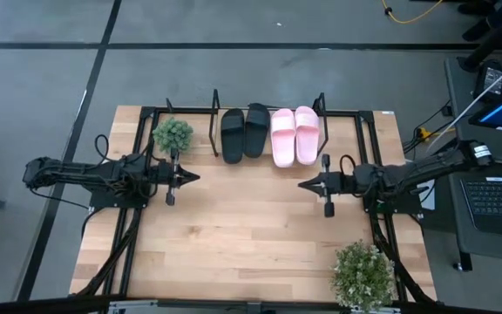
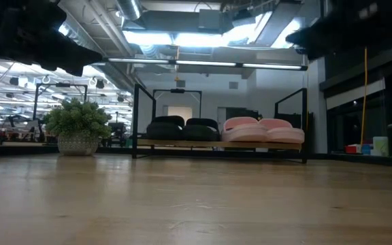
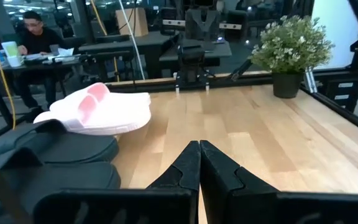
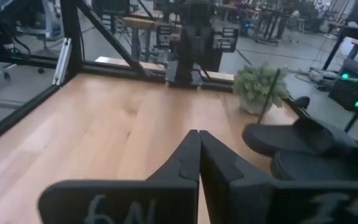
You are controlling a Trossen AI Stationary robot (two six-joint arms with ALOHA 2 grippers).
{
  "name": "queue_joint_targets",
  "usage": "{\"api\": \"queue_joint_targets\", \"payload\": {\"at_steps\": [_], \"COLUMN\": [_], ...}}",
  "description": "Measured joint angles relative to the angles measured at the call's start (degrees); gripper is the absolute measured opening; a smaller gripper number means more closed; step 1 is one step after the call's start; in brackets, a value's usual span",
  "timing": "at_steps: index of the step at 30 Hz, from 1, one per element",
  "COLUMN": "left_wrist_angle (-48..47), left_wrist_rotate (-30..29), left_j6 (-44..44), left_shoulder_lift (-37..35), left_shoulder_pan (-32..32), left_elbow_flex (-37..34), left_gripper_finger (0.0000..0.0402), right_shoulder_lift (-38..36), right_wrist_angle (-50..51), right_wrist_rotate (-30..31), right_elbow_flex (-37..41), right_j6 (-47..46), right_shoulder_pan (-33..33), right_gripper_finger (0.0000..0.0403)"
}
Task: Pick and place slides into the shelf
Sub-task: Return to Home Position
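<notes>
Four slides line one wire shelf [image 2: 182, 143]: two black slides [image 1: 233, 135] and two pink slides [image 1: 283, 137]. One wooden table [image 1: 234, 244] carries two potted plants, a small plant [image 1: 172, 134] and a larger plant [image 1: 362, 275]. Two arms show, with the left gripper [image 1: 192, 177] and the right gripper [image 1: 306, 184]. One person [image 3: 33, 31] sits beyond.

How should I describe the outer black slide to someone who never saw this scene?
On the wooden table, find the low wire shelf at the far edge, holding four slides in a row. Take the black slide at the end nearest the small potted plant; its black twin lies between it and the pink pair.
</notes>
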State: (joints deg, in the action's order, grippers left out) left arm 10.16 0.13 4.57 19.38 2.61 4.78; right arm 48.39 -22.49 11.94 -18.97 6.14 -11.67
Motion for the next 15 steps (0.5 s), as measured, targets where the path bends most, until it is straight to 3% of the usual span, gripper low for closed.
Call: {"api": "queue_joint_targets", "payload": {"at_steps": [11, 15], "left_wrist_angle": [-0.3, -0.3], "left_wrist_rotate": [-0.9, -0.9], "left_j6": [0.1, 0.1], "left_shoulder_lift": [0.0, 0.0], "left_shoulder_pan": [0.0, 0.0], "left_elbow_flex": [0.0, 0.0], "left_gripper_finger": [0.0, 0.0], "right_shoulder_lift": [-0.1, -0.1], "right_wrist_angle": [-22.6, -24.5], "right_wrist_rotate": [-0.2, -0.8], "right_elbow_flex": [13.0, 13.6], "right_j6": [0.4, -1.2], "right_shoulder_pan": [0.5, 0.5], "right_gripper_finger": [0.0008, 0.0009]}}
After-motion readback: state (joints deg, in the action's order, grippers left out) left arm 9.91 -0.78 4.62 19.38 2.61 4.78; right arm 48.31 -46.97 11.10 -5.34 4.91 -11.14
